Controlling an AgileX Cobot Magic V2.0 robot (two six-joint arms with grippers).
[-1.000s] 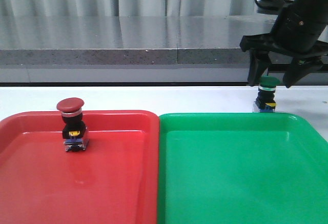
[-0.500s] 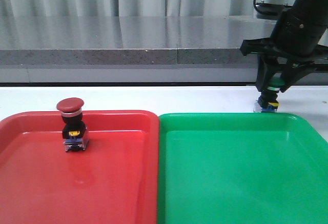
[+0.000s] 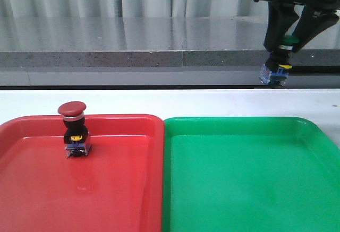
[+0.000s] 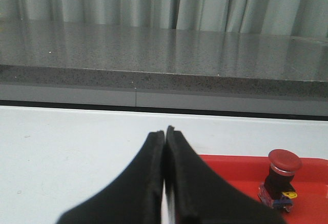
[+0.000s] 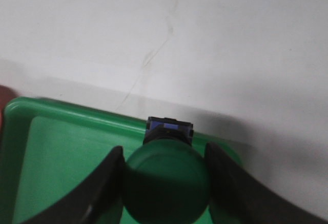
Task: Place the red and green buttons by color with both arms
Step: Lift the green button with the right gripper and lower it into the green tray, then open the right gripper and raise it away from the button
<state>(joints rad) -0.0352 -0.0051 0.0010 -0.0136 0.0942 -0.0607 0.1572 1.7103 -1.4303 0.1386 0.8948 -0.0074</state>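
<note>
- the right hand [image 3: 286,33] is up in the air over the far right of the white surface [image 3: 175,102], clamped on the green button [image 3: 287,42] by its cap, with the black body and bluish base hanging below the fingers.
- the button's long axis runs roughly up and down, the base tipped a little toward the robot's left in the front view.
- from the right wrist view the green cap [image 5: 166,183] sits squeezed between the two fingers [image 5: 105,183], and the far rim of the green tray [image 5: 77,116] lies right under it.
- what the coming move turns on, to my eye: the green tray [image 3: 249,123] lies below the held button and toward the robot, so the hand needs to come nearer and then down to set the base flat inside.
- the right arm is plainly the nearer one for this; the tray is on its side.
- the red button [image 3: 74,128] stands upright in the red tray [image 3: 32,189], near the far rim, so that colour looks settled.
- the left hand [image 4: 165,183] is clenched shut with nothing in it, back from the red tray, the red button [image 4: 279,180] off to one side of it.
</note>
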